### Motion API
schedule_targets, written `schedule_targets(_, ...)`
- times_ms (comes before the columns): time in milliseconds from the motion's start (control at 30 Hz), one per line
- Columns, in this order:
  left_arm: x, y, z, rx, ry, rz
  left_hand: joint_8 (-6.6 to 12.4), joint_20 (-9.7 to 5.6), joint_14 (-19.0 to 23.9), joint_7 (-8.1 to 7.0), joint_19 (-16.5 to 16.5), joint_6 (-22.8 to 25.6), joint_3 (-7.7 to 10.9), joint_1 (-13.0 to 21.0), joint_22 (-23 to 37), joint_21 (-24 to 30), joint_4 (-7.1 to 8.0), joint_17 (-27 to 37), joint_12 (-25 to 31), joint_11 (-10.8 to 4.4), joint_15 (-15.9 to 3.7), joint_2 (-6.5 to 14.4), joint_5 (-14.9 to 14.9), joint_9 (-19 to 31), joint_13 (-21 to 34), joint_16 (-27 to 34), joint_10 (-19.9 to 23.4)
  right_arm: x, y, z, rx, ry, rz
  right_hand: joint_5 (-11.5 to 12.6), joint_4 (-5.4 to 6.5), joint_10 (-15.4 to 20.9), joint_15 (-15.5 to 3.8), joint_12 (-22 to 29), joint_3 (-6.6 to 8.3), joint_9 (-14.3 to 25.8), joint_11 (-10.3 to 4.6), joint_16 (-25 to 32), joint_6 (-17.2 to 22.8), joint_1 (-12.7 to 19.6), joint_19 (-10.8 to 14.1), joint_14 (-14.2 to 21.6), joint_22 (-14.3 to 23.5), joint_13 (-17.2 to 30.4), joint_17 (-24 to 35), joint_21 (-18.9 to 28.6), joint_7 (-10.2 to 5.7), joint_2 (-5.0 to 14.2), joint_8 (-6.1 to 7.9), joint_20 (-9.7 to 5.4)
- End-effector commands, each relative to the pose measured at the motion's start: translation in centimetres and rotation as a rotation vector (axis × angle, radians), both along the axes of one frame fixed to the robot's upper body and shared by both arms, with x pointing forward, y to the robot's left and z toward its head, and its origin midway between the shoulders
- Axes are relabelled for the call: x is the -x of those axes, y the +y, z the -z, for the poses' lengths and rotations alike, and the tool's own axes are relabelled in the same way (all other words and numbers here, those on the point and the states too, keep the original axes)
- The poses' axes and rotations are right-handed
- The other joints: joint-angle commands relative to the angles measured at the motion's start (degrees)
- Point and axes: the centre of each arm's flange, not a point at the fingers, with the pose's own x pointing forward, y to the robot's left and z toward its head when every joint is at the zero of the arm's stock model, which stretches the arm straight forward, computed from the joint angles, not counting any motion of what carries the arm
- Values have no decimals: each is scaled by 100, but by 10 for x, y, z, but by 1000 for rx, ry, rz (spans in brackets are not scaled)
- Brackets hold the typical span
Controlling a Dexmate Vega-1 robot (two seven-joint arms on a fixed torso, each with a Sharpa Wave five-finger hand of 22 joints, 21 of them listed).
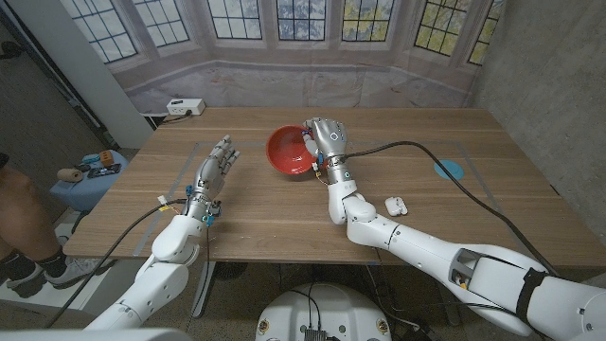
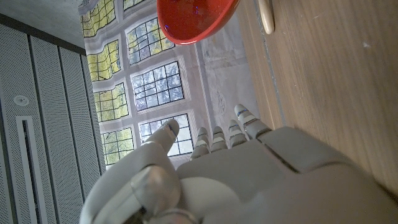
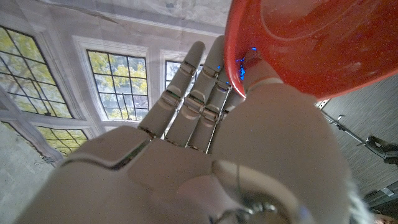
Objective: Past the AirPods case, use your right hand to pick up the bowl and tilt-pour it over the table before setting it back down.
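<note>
My right hand (image 1: 325, 140) grips the rim of a red bowl (image 1: 288, 152) and holds it tilted toward the robot's left over the middle of the table, its inside facing the head camera. In the right wrist view the bowl (image 3: 311, 43) is pinched at its rim between the thumb and the fingers (image 3: 199, 93). The white AirPods case (image 1: 396, 206) lies on the table near my right forearm, nearer to me than the bowl. My left hand (image 1: 214, 170) stands over the left part of the table with fingers straight and holds nothing. The left wrist view shows the bowl (image 2: 193, 18) beyond that hand (image 2: 236, 174).
A blue round sticker (image 1: 449, 170) marks the wooden table (image 1: 492, 218) at the right. A white power strip (image 1: 185, 107) sits at the far left corner. A person's leg and shoe (image 1: 24, 256) are at the left edge, beside a blue stool with small items (image 1: 90, 170).
</note>
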Motion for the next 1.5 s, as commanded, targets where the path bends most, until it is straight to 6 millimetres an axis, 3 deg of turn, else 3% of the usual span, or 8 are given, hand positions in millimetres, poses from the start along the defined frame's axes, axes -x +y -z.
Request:
schedule_targets(33, -3, -1, -1, 1, -1, 11, 9, 35, 39, -7, 25, 48, 33, -1453, 15, 4, 0, -2, 2, -4, 11, -1404, 44, 12, 21, 4, 38, 5, -2, 2, -10, 72, -24, 20, 3, 53, -108, 19, 4, 34, -26, -14, 26, 34, -45, 54, 0, 24, 18, 26, -6, 31, 28, -155)
schedule_targets(1500, -15, -19, -2, 5, 14, 39, 6, 40, 37, -5, 22, 39, 63, -1455, 16, 2, -8, 0, 0, 14, 24, -1411, 40, 13, 22, 3, 41, 24, -11, -10, 1, 488, -127, 19, 5, 88, -98, -29, -22, 39, 29, -138, 17, 55, -60, 105, -9, 5, 145, 130, 48, 7, 13, -129)
